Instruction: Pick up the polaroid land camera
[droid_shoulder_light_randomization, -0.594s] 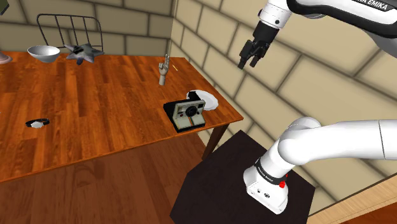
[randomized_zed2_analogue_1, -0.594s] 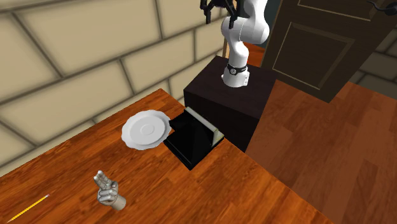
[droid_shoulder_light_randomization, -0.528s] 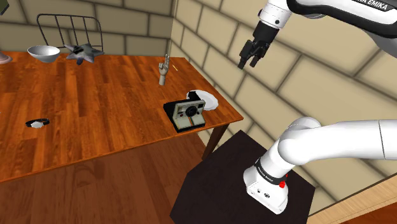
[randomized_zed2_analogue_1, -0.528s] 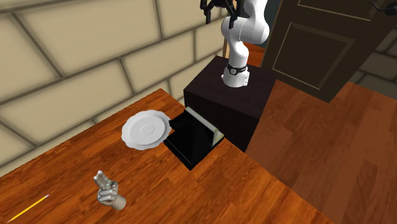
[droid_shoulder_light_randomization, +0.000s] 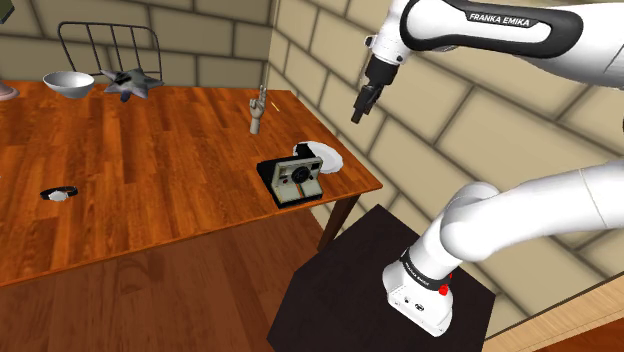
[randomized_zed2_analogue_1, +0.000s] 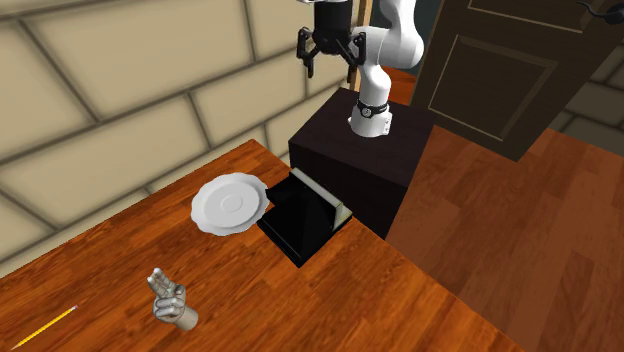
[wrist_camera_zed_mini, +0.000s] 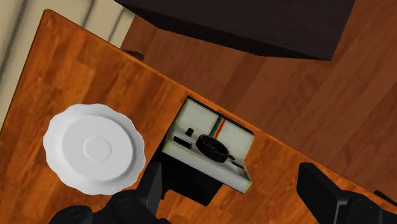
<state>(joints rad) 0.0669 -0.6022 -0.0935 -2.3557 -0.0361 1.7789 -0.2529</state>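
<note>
The polaroid land camera (droid_shoulder_light_randomization: 295, 178) is a cream and black box with a dark lens and a rainbow stripe. It sits near the table's corner closest to the stand. From the second exterior view the polaroid land camera (randomized_zed2_analogue_1: 305, 215) shows its black back. My gripper (droid_shoulder_light_randomization: 358, 108) hangs high in the air above and beyond that corner, apart from the camera. In the second exterior view my gripper (randomized_zed2_analogue_1: 328, 58) is open, fingers spread. Through the wrist view the polaroid land camera (wrist_camera_zed_mini: 210, 143) lies far below, between the two fingers (wrist_camera_zed_mini: 153, 181), untouched.
A white plate (droid_shoulder_light_randomization: 328, 155) lies close to the camera's far side on the wooden table (droid_shoulder_light_randomization: 150, 160). A small mannequin hand (droid_shoulder_light_randomization: 258, 110), a bowl (droid_shoulder_light_randomization: 68, 83), a star-shaped object (droid_shoulder_light_randomization: 133, 82) and a wristwatch (droid_shoulder_light_randomization: 60, 193) stand further off. The dark stand (droid_shoulder_light_randomization: 340, 300) sits below the corner.
The arm has swung the gripper lower and toward the shoulder view's left, closer to the table corner. The camera and plate have not moved.
</note>
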